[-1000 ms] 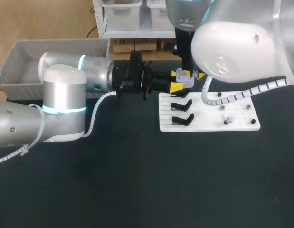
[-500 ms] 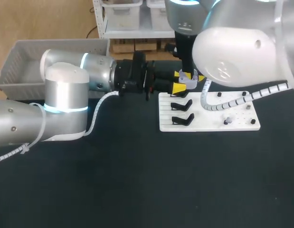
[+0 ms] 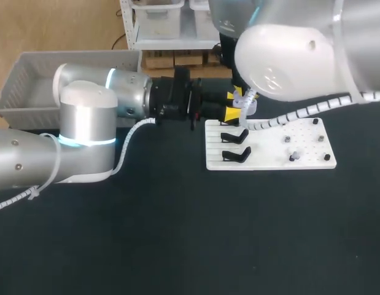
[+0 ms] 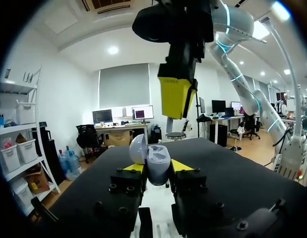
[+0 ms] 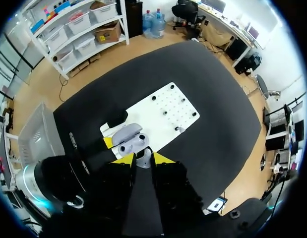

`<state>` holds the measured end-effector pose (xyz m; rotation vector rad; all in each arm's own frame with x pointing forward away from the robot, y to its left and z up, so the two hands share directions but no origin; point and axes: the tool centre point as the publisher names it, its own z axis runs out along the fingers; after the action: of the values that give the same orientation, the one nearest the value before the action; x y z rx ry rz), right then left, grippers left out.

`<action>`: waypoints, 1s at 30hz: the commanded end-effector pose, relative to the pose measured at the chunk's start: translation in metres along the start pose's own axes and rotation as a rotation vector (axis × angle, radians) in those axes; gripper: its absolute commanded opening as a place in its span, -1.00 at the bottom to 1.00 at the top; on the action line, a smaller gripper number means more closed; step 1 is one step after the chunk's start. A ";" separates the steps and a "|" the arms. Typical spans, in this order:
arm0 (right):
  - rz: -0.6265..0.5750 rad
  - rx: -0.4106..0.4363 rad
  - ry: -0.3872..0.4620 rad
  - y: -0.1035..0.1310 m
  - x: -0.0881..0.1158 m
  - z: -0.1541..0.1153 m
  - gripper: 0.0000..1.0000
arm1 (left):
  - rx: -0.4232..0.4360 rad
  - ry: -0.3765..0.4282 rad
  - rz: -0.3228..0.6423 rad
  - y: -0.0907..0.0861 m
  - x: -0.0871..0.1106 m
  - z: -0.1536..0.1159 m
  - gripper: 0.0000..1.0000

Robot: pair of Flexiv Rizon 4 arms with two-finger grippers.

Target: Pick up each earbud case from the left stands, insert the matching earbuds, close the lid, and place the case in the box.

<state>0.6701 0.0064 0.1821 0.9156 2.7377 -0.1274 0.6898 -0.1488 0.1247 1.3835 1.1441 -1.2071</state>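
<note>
Biggest worry here imo: the small pale earbud, pinched between the yellow fingers of the right gripper, hangs right over the pale grey earbud case. If it comes down a bit off the well or twisted, I'd expect it to jam on the rim, or pop loose and roll off across the black desk.

The case itself is only clamped by its lower half in the left gripper, fingers closed on it from both sides. It's up in the air over the far edge of the white board. Push down too hard and it could tip or slide out of that grip. The hinged lid stands open right next to the well too, so a finger clipping it could flip it shut early.

Containers, nearest first:
- The black stands I can see on the board's left part carry no case.
- The open case: can't tell whether a bud already sits inside.
- Farthest is the grey plastic box at the desk's far left corner. No case shows in the part I can see, and the left arm hides some of it.
</note>
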 end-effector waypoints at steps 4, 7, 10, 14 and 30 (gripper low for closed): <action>0.054 -0.014 0.013 0.006 -0.003 0.004 -1.00 | -0.013 0.006 0.000 -0.005 -0.001 0.001 -1.00; 0.067 -0.020 0.016 0.005 -0.003 0.004 -1.00 | -0.013 0.006 0.000 -0.005 -0.001 0.001 -1.00; 0.077 -0.020 0.023 0.003 -0.002 0.005 -1.00 | -0.013 0.006 0.000 -0.005 -0.001 0.001 -1.00; 0.083 -0.017 0.029 0.002 0.001 0.009 -1.00 | -0.013 0.006 0.000 -0.005 -0.001 0.001 -1.00; 0.079 -0.019 0.030 0.004 -0.008 0.017 -1.00 | -0.013 0.006 0.000 -0.005 -0.001 0.001 -1.00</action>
<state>0.6810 0.0038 0.1695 1.0268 2.7209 -0.0773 0.6867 -0.1495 0.1255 1.3834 1.1522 -1.2013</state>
